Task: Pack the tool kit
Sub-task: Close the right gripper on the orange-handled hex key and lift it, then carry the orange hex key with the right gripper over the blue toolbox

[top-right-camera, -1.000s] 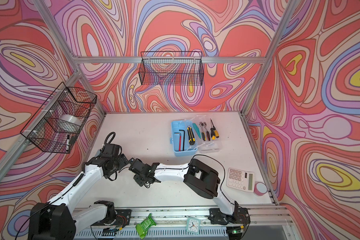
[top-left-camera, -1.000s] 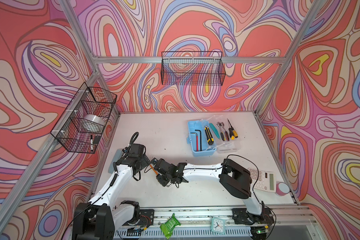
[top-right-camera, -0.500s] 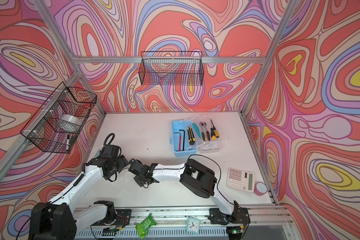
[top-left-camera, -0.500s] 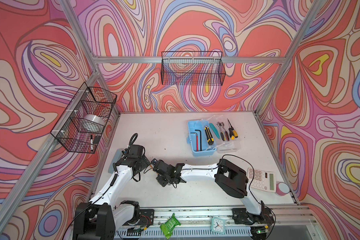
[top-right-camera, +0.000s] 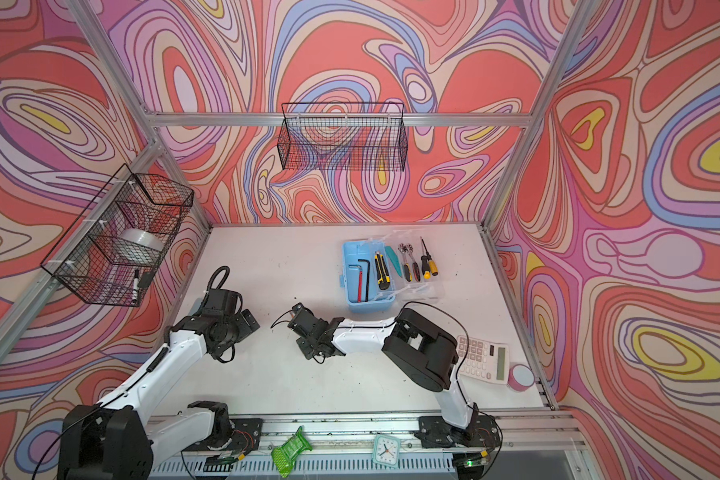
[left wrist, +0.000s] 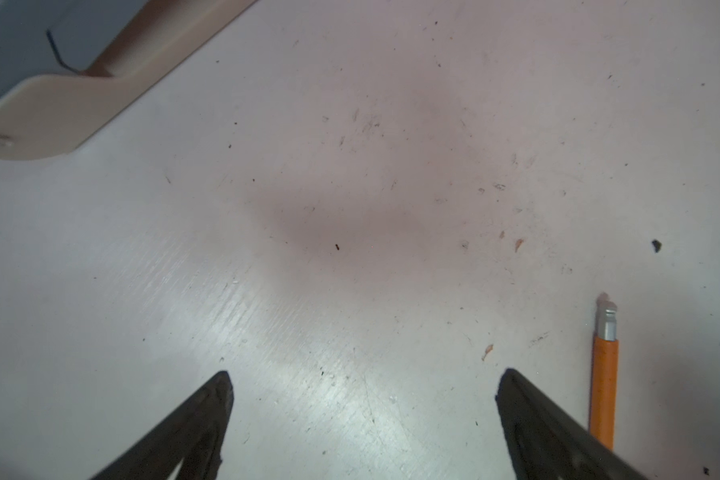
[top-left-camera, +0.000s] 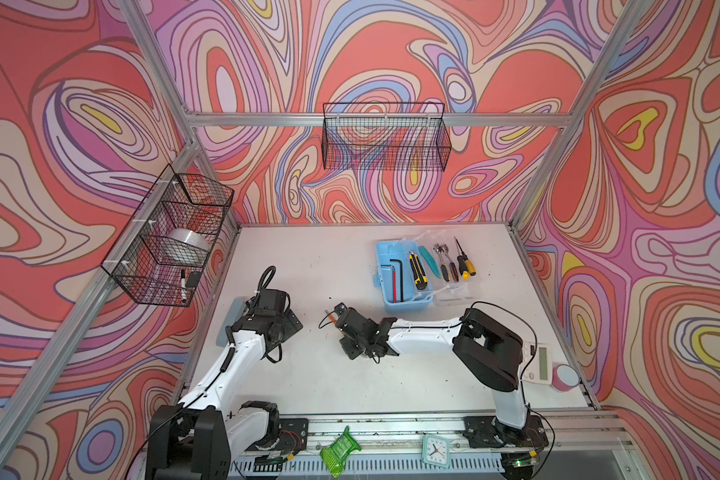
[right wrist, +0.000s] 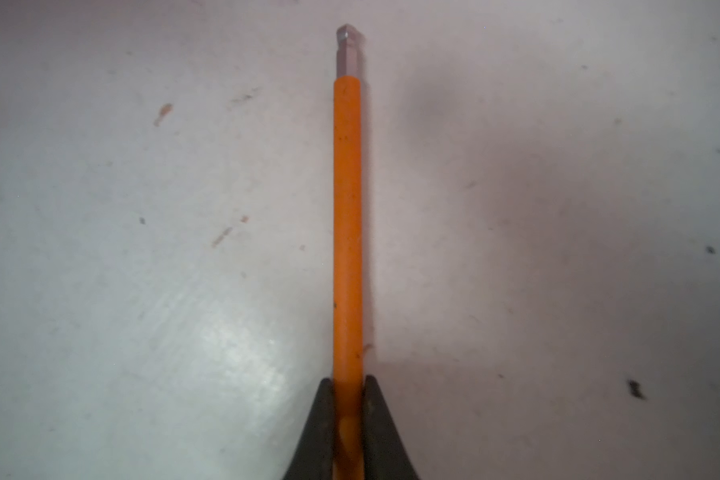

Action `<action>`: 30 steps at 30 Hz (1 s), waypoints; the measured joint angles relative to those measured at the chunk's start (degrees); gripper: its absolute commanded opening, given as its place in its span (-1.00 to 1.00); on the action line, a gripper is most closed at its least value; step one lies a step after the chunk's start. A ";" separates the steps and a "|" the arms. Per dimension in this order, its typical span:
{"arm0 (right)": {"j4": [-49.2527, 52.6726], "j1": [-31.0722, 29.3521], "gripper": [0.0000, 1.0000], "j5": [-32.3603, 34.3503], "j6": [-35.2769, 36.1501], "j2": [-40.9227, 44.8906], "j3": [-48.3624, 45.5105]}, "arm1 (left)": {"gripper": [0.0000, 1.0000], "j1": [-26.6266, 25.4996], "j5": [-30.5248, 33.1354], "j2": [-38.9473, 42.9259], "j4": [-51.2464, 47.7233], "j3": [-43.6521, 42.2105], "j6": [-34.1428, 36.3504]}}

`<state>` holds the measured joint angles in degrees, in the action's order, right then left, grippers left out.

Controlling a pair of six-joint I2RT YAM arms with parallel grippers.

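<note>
The tool kit's light blue box (top-left-camera: pixel 381 257) (top-right-camera: pixel 348 253) stands open at the back right. A red and a black hex key (top-left-camera: pixel 395 278) lie inside it. A yellow-black utility knife (top-left-camera: pixel 417 270) lies beside them, and a teal knife (top-left-camera: pixel 431 259) and small screwdrivers (top-left-camera: pixel 460 259) lie across its clear tray (top-left-camera: pixel 454 296). My right gripper (top-left-camera: pixel 334 322) (right wrist: pixel 348 380) reaches left of the box and is shut on an orange hex key (right wrist: pixel 348 216) (left wrist: pixel 603 395) with a silver tip. My left gripper (left wrist: pixel 362 378) (top-left-camera: pixel 289 330) hangs open over bare table, with the key just outside one of its fingers.
A grey-blue stapler (left wrist: pixel 59 104) (top-left-camera: pixel 233 309) lies by the left arm. A calculator (top-left-camera: pixel 541 365) and a pink roll (top-left-camera: pixel 564 376) sit at the front right. Wire baskets hang on the left wall (top-left-camera: pixel 167 245) and the back wall (top-left-camera: pixel 385 137). A small clock (top-left-camera: pixel 435 451) sits on the front rail.
My right gripper has closed on the orange hex key and moved a little right and back, away from the left gripper. The left arm has hardly moved.
</note>
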<state>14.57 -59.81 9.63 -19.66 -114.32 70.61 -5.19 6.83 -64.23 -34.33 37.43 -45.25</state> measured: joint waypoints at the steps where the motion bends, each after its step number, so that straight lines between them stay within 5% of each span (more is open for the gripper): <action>1: 0.11 0.61 -0.73 0.55 -0.02 0.66 -0.83 | 0.97 0.00 -0.55 -0.07 0.37 -0.04 -0.02; 7: 1.09 1.27 -0.38 2.64 0.04 2.12 -2.49 | 0.96 -0.13 -2.82 -0.42 2.40 -0.70 -0.44; 12: 1.49 1.27 -0.37 2.84 0.37 2.14 -2.43 | 0.96 -0.85 -3.45 -0.44 3.15 -0.85 -0.46; 30: 1.38 2.21 -0.95 1.36 4.61 2.36 -2.60 | 0.97 -1.51 -3.78 -0.46 3.91 -1.16 -0.85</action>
<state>15.94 -57.60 10.98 -15.05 -111.96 68.01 -6.70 3.05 -64.69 -30.41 36.27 -46.11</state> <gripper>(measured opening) 0.096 0.982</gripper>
